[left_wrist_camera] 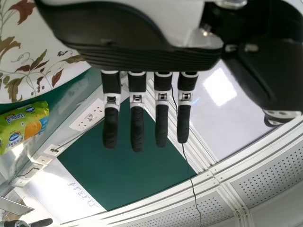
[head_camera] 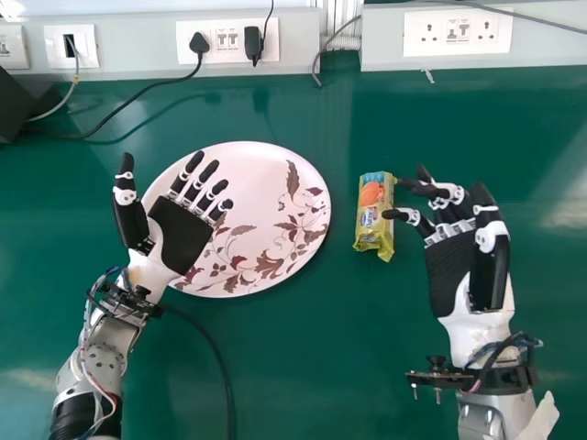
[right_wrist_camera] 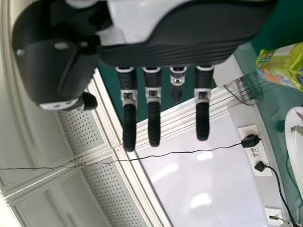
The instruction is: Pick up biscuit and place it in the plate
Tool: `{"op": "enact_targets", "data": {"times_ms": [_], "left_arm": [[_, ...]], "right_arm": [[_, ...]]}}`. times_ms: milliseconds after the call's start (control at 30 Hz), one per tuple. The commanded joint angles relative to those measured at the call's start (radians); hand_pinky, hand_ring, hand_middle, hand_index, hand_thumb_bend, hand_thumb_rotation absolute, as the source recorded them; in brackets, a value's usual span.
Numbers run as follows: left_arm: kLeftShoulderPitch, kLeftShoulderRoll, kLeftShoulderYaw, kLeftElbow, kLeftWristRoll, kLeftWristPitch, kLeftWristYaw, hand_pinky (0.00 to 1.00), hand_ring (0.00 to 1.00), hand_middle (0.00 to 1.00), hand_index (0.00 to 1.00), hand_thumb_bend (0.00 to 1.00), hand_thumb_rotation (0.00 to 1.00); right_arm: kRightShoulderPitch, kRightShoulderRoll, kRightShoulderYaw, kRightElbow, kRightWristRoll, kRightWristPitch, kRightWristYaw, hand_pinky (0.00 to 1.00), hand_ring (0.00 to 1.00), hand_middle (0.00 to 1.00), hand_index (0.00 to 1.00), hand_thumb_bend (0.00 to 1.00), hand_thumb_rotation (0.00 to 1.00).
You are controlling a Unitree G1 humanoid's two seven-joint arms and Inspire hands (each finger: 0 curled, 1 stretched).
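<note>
In the head view, the yellow-green biscuit pack (head_camera: 374,213) lies on the table, right of the white plate (head_camera: 266,266) with its brown leaf pattern and apart from it. My left hand (head_camera: 182,234), palm up, is over the plate's left side, fingers straight and empty. My right hand (head_camera: 451,266) is open to the right of the pack, one fingertip close to it; whether they touch I cannot tell. In the left wrist view my left hand (left_wrist_camera: 137,118) has its fingers extended. My right hand (right_wrist_camera: 154,113) in the right wrist view holds nothing, with the biscuit pack (right_wrist_camera: 284,66) off to one side.
Sockets (head_camera: 227,38) with plugs and black cables line the wall behind the green table (head_camera: 303,367). One cable crosses the table at the back left, near a dark object (head_camera: 20,103). Another cable (head_camera: 220,357) runs beside my left forearm.
</note>
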Motion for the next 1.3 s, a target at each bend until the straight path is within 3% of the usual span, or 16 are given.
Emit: {"op": "enact_targets", "data": {"times_ms": [0,1067,1267], "left_arm": [[0.015,-0.003,0.0,-0.005,0.007,0.001,0.004,0.43,0.58,0.69,0.7,0.88,0.66],[0.014,-0.011,-0.003,-0.004,0.009,-0.008,0.005,0.43,0.58,0.69,0.7,0.85,0.65],[0.015,-0.014,-0.002,-0.007,0.007,-0.002,0.017,0.42,0.59,0.69,0.71,0.84,0.65]], "right_arm": [[0.017,0.005,0.003,-0.011,0.0,-0.006,-0.002,0.48,0.59,0.62,0.5,0.52,0.08],[0.021,-0.006,0.002,-0.039,-0.004,-0.003,-0.005,0.48,0.59,0.62,0.5,0.52,0.08],[0.031,-0.005,0.009,-0.097,-0.067,0.014,-0.051,0.48,0.58,0.62,0.5,0.52,0.08]]}}
